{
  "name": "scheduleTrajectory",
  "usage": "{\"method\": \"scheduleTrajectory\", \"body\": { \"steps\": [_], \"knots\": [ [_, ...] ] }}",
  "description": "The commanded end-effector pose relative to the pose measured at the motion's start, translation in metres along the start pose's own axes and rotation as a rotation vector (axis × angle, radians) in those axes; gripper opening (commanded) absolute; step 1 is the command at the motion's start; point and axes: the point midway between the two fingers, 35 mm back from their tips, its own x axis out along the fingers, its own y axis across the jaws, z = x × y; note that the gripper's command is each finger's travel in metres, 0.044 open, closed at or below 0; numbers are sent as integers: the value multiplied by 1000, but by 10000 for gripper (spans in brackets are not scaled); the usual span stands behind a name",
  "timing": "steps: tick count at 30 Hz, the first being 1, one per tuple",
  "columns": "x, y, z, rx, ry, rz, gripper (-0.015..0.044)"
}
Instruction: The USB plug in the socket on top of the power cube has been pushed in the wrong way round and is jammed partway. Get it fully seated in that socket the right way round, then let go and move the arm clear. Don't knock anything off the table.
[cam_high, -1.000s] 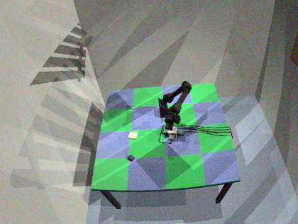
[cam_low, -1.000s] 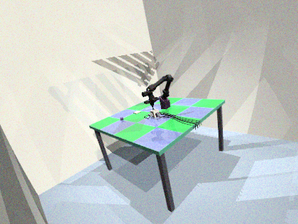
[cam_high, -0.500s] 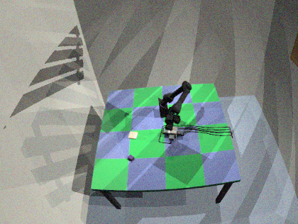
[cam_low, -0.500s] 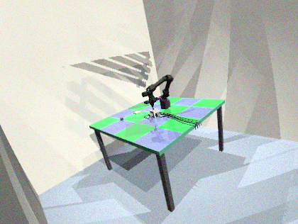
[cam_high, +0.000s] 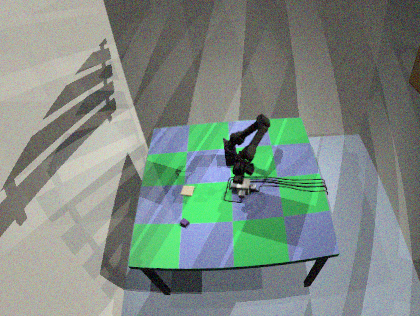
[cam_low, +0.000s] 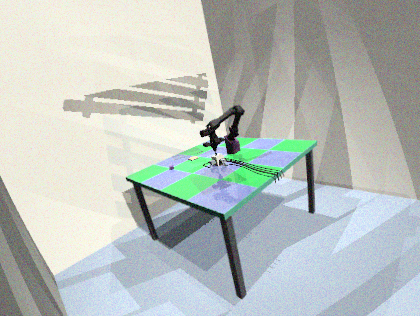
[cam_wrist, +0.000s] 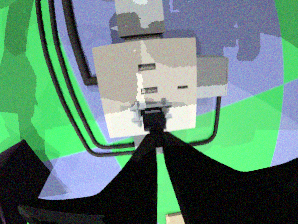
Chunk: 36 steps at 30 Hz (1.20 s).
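Observation:
The power cube (cam_high: 243, 187) (cam_low: 218, 160) (cam_wrist: 120, 67) is a pale block on the table. Its top shows slots in the wrist view. My gripper (cam_high: 239, 181) (cam_low: 216, 153) (cam_wrist: 157, 138) points down at the cube and is shut on the USB plug, a small black block (cam_wrist: 154, 120) at the near part of the cube's top. Grey shapes show around the plug's far side. The fingers and the plug's body hide the socket under it, so I cannot tell how deep the plug sits or which way round it is.
Grey blocks (cam_wrist: 212, 75) (cam_wrist: 141, 20) stand out from the cube's sides. Black cables (cam_high: 295, 183) (cam_low: 255, 168) (cam_wrist: 59, 95) loop round it and run to the table edge. A beige block (cam_high: 187, 190) (cam_low: 193, 158) (cam_wrist: 175, 218) and a small purple block (cam_high: 184, 223) (cam_low: 171, 168) lie apart from it.

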Motion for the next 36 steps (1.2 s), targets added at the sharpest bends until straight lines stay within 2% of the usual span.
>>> {"method": "scheduleTrajectory", "body": {
  "steps": [1, 36],
  "knots": [
    [2, 1, 1, 3, -2, 4, 0],
    [6, 1, 1, 3, -3, 4, 0]
  ]
}}
